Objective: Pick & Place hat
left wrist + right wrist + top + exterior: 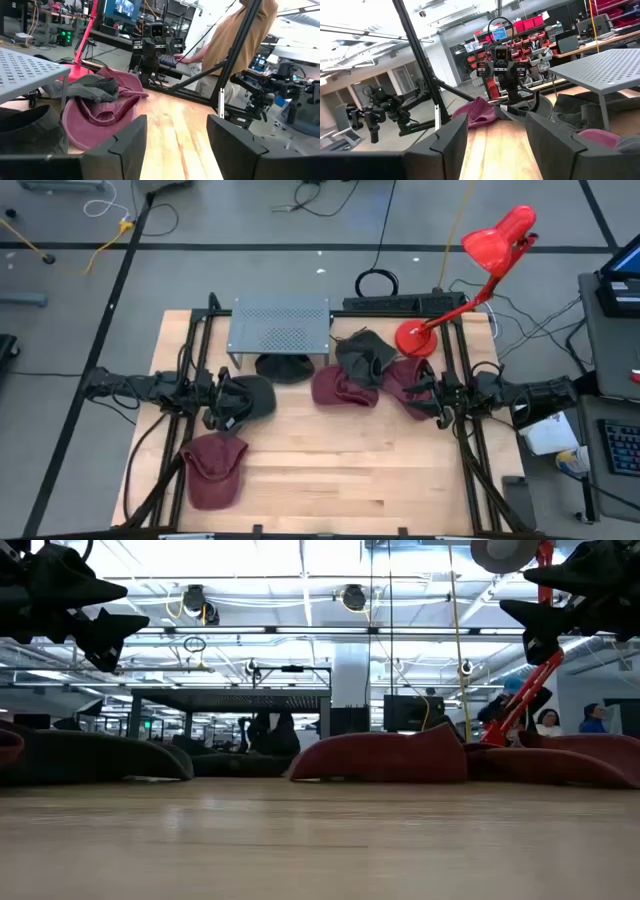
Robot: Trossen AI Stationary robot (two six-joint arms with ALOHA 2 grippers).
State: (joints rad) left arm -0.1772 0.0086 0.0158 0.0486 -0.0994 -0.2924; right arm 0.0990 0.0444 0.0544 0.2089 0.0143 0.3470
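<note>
Three maroon hats lie on the wooden table: one near the near-left corner [213,468], one in the middle [343,388] and one on the right [403,383]. A dark grey hat [362,355] rests on the middle one, and a black hat [258,395] lies on the left. My left gripper [228,408] hangs open above the black hat's edge; the low view shows it raised off the table [80,610]. My right gripper [420,393] is open above the right maroon hat, also raised [560,610]. Both wrist views show the fingers apart with nothing between them [175,145] [495,142].
A grey perforated stand [280,325] sits at the far middle with another dark hat [285,367] under it. A red desk lamp [415,338] stands at the far right. Bare wood [340,470] lies toward the near edge. A person in a tan shirt [240,45] stands beyond the table.
</note>
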